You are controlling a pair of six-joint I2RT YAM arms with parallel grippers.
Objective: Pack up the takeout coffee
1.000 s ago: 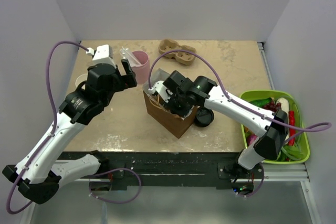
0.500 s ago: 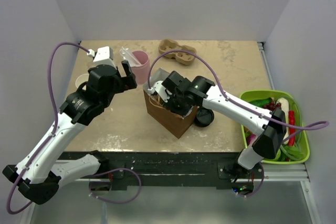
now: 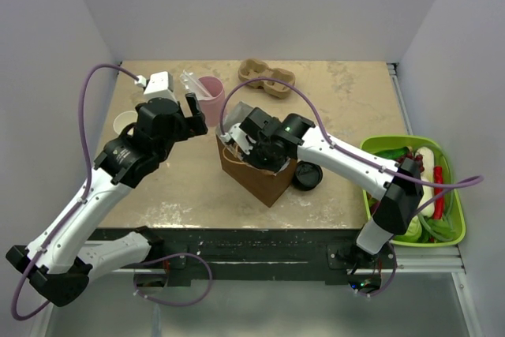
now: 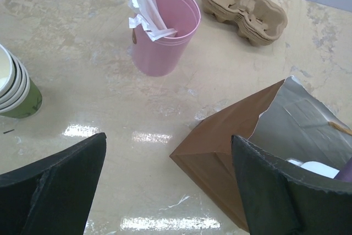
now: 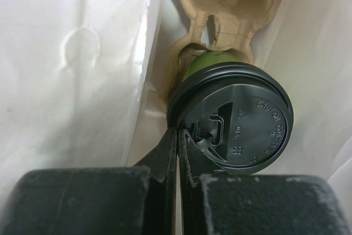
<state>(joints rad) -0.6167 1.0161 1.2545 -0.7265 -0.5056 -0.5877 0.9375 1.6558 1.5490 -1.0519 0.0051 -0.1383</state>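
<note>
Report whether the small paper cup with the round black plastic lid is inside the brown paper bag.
Inside: the cup sits in a cardboard carrier between the bag's pale inner walls.

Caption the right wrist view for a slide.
Shut right gripper against the lidded takeout coffee, seated in a cardboard carrier inside the bag.

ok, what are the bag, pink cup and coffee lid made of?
Bag: brown kraft-like paper, matte, creased; silvery foil-like lining inside. Pink cup: probably plastic, smooth even wall, though coated paper is possible. Coffee lid: black plastic, slightly glossy, moulded raised lettering.
</note>
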